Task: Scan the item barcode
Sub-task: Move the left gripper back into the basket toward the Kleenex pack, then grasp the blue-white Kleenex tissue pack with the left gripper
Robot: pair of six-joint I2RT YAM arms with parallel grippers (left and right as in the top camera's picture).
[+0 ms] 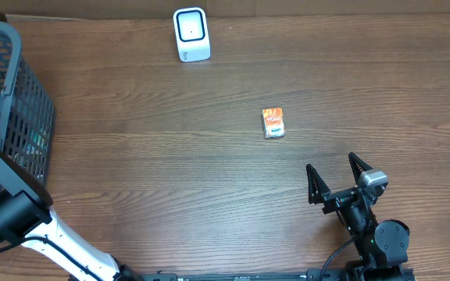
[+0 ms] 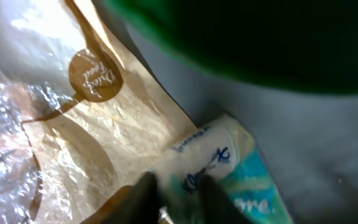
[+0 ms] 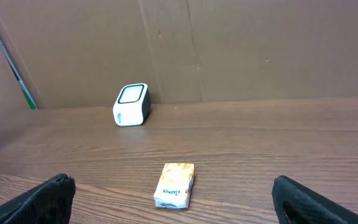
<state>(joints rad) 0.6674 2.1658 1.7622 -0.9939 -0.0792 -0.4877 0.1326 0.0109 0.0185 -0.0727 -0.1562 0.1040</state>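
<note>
Left gripper (image 2: 180, 198) down in basket (image 1: 22, 94), fingers nipped onto near end of white-and-teal packet (image 2: 241, 155), which lies against brown paper bag (image 2: 104, 137). My guess: packet light, soft, crinkly, wrapper probably slippery, so I'd want pinch across flat body, not just corner. Right gripper (image 1: 331, 164) spread wide, holding nothing. Scanner (image 1: 191, 34) at far side, orange pack (image 1: 273, 122) mid-table.

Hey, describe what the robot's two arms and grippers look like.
The left arm is a white tube with boxy black joints. The right arm is black with a thin black cable at its base, a small grey block on top, and a right gripper of two tapering black fingers.
</note>
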